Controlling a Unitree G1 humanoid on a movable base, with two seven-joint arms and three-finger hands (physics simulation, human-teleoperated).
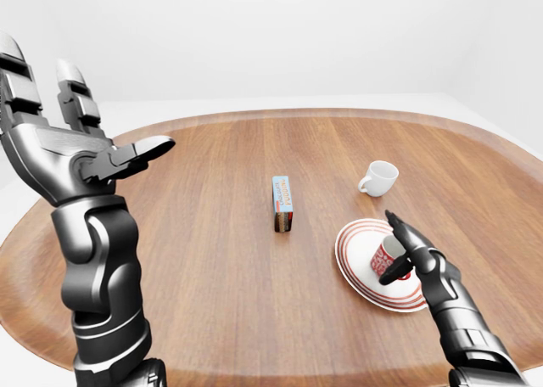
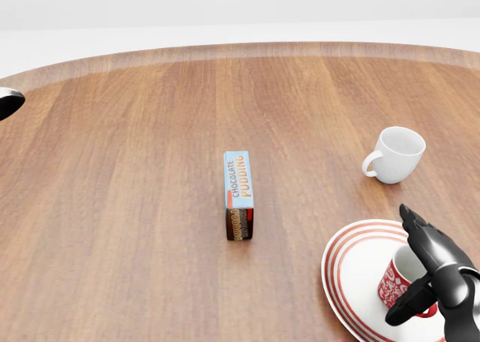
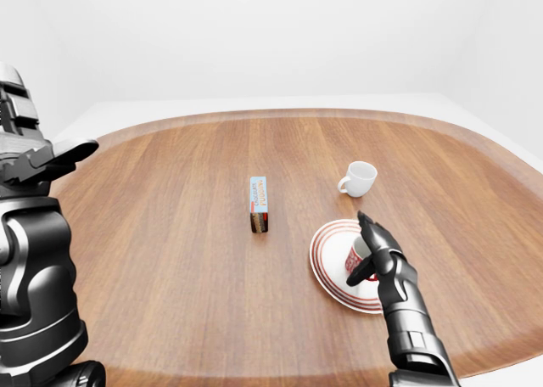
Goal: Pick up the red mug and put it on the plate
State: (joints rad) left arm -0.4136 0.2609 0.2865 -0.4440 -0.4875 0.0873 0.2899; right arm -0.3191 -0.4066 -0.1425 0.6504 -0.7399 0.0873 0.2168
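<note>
The red mug (image 2: 394, 280), patterned in white, stands upright on the red-striped white plate (image 2: 355, 253) at the lower right of the head view. My right hand (image 2: 401, 265) is at the mug's right side. Its fingers (image 2: 420, 233) stretch straight over the rim and the thumb reaches across the mug's near side, so the hand is open around the mug, not closed on it. My left hand (image 1: 102, 98) is raised high at the left of the left-eye view, open and empty, far from the mug.
A white cup (image 2: 396, 154) stands just above the plate in the head view. A chocolate pudding box (image 2: 238, 194) stands on its edge mid-table. The round wooden table (image 2: 112, 207) spreads to the left.
</note>
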